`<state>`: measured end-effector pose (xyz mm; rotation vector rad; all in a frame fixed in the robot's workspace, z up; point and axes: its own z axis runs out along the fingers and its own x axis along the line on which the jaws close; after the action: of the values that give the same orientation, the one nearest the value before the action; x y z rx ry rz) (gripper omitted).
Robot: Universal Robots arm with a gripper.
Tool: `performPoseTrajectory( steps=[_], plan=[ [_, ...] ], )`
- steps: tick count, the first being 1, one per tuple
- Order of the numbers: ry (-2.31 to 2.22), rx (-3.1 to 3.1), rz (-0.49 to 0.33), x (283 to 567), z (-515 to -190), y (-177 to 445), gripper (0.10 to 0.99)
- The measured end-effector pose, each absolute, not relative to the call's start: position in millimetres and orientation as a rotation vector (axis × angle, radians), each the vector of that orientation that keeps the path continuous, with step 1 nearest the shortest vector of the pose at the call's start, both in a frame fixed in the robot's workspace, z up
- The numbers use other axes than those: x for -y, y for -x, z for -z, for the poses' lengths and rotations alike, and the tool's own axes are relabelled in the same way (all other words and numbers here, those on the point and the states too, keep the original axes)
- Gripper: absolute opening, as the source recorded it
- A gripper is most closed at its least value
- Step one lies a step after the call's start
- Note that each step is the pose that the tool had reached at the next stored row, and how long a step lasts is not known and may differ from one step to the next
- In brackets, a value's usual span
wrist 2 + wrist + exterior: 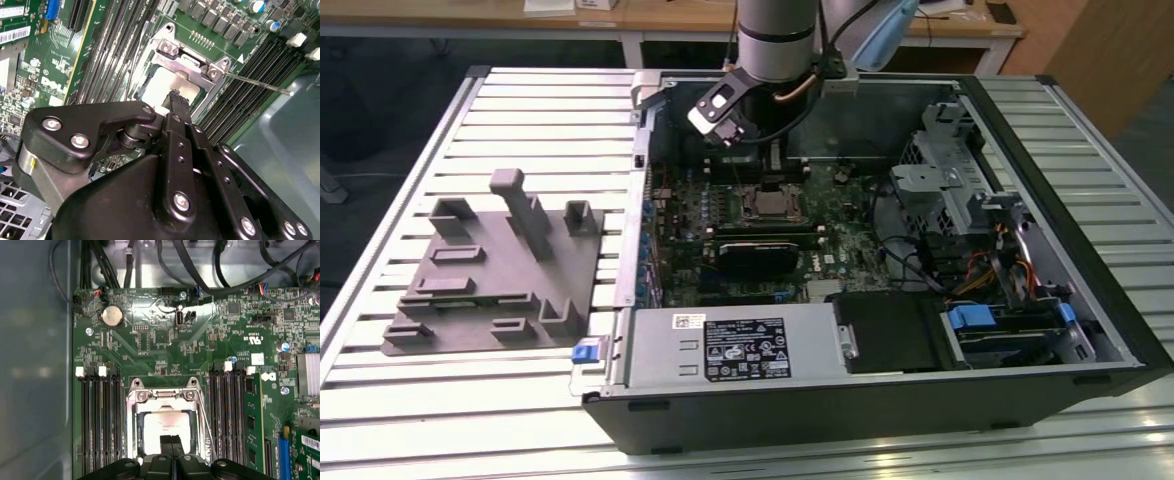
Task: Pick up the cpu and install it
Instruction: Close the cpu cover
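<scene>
Gripper [170,441] is fully closed, fingertips together, with nothing held. Its tips stand directly over the cpu [156,424], which lies flat inside the motherboard socket [134,412].

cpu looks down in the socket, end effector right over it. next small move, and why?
Probably a short straight lift clear of the chip. In the first wrist view the cpu lies flat inside the socket frame, and the end effector sits over it shut, gripping nothing. Whether the tips touch it, I cannot tell.
</scene>
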<state>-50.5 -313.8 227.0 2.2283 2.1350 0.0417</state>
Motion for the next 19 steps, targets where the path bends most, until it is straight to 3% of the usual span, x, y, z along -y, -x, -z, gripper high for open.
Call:
performPoseTrajectory(
  steps=[19],
  plan=[
    [-2.062,-2.299,-0.048,313.8,-226.7,50.7,0.106]
  ],
)
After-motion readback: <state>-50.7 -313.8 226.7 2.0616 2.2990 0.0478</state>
